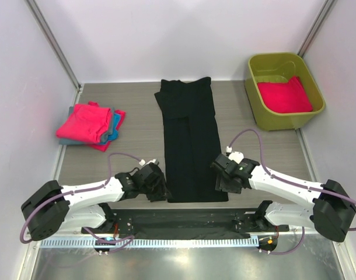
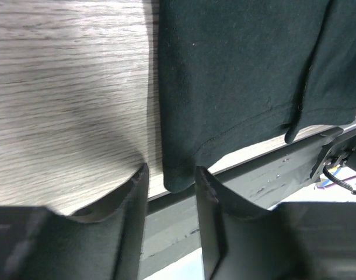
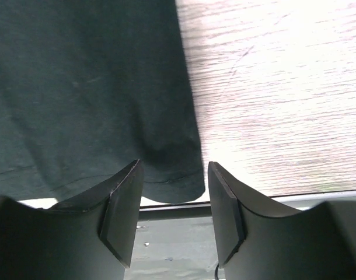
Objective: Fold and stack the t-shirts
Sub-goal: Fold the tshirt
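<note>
A black t-shirt (image 1: 189, 140) lies folded into a long strip down the middle of the table. My left gripper (image 1: 160, 188) is open at its near left corner; in the left wrist view the hem corner (image 2: 181, 175) sits between the two fingers (image 2: 171, 175). My right gripper (image 1: 222, 181) is open at the near right corner; the hem corner (image 3: 178, 181) lies between its fingers (image 3: 173, 169). A stack of folded hot-pink (image 1: 87, 122) and blue t-shirts (image 1: 112, 129) lies at the left. Another hot-pink t-shirt (image 1: 285, 96) lies in the tub.
An olive-green plastic tub (image 1: 265, 116) stands at the back right. The table's near edge and a dark metal base rail (image 1: 184, 221) run just below the shirt's hem. White walls close in the left, back and right sides.
</note>
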Controlling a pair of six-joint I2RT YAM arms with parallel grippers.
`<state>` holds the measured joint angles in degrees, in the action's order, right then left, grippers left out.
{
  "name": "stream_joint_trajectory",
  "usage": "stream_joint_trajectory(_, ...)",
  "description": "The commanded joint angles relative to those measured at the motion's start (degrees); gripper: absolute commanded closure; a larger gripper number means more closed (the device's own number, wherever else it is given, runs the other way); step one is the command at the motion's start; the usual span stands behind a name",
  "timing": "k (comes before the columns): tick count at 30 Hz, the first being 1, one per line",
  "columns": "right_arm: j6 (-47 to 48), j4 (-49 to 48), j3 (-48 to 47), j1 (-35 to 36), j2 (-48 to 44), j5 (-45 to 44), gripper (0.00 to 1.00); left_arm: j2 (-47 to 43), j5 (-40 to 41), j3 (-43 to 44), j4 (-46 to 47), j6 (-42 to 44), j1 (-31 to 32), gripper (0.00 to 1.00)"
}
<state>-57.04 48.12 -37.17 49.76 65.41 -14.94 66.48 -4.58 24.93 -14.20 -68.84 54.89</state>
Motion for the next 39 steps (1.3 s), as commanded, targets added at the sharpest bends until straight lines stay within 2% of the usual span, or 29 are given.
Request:
stream_joint_trajectory(1,-0.5,1.0,1.0,0.1,0.6,-1.6,0.47,1.2,-0.6,-0.1,3.2,-0.7,0.7,0.64)
stream_joint_trajectory(5,0.0,0.3,2.4,0.1,-0.7,-0.1,0.51,2.5,-0.8,-0.4,5.1,-1.1,1.0,0.74)
stream_joint_trajectory(7,0.1,-0.3,2.9,0.1,-0.9,1.0,0.52,3.2,-1.7,-0.9,7.3,-1.4,1.1,0.86)
stream_joint_trajectory(8,0.2,-0.2,3.0,0.1,-1.0,1.7,0.52,3.3,-1.8,-1.3,7.9,-1.4,1.1,0.97)
stream_joint_trajectory(9,0.2,-0.5,3.1,0.1,-0.9,2.0,0.53,3.0,-1.5,-1.6,8.0,-1.6,1.1,1.00)
stream_joint_trajectory(18,0.1,-3.2,4.6,0.1,-1.9,7.0,0.60,-1.0,0.6,-4.0,6.5,-2.1,0.9,1.00)
stream_joint_trajectory(28,-0.9,-3.0,6.1,0.1,-0.5,5.1,0.61,-0.9,-0.2,-4.1,7.0,-2.0,0.9,1.00)
stream_joint_trajectory(30,-0.8,-3.3,6.3,0.1,0.0,5.0,0.69,-1.3,0.0,-4.1,6.8,-2.0,0.8,1.00)
stream_joint_trajectory(31,-0.7,-3.2,6.1,0.0,-0.1,4.9,0.77,-1.7,0.0,-3.8,6.6,-1.9,0.8,1.00)
stream_joint_trajectory(32,-0.6,-2.9,5.2,0.1,-0.4,4.2,0.91,-2.1,0.1,-3.7,6.2,-1.9,0.9,1.00)
stream_joint_trajectory(33,-0.6,-2.4,4.5,0.1,-0.7,3.9,0.99,-2.4,0.3,-3.6,6.1,-1.9,0.8,1.00)
stream_joint_trajectory(39,1.7,-0.8,-6.5,-0.2,0.7,-3.8,0.99,-3.3,-0.7,0.9,6.1,-1.2,-1.1,1.00)
